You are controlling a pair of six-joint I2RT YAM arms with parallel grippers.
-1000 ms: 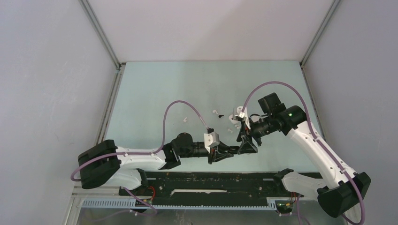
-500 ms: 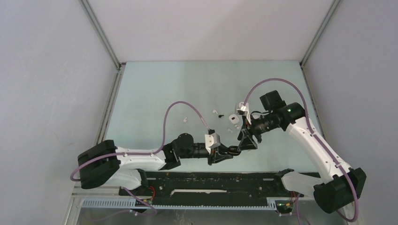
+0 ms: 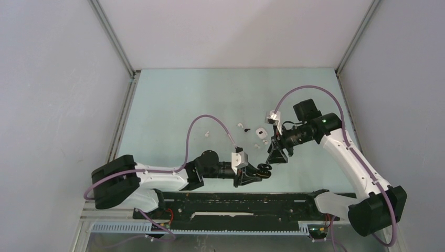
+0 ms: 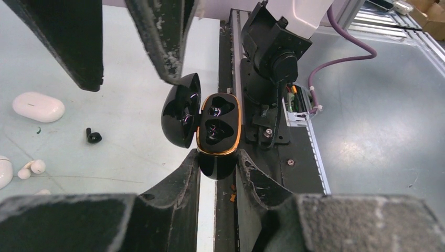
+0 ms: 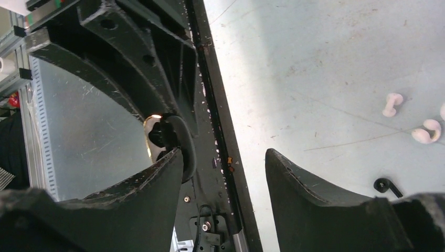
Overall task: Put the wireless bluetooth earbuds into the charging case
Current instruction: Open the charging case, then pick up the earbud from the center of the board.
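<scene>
My left gripper [image 3: 258,172] is shut on a black charging case [image 4: 218,131] with an orange rim. The case is held near the table's front edge, its lid [image 4: 181,116] swung open to the back. Both wells look dark, and I cannot tell what is in them. My right gripper [image 3: 276,156] hangs open just beyond the case with nothing between its fingers [image 5: 157,178]. A black earbud [image 4: 93,137] and white earbuds [image 5: 392,103] lie loose on the table behind it.
A closed white case [image 3: 261,133] lies mid-table among more white earbuds [image 3: 241,125]. The black base rail [image 3: 236,202] runs along the near edge right under the held case. Grey walls close in both sides.
My right gripper has drawn back from the case, up and away, and narrowed slightly. The left gripper has shifted a little to the right with the case still in it.
</scene>
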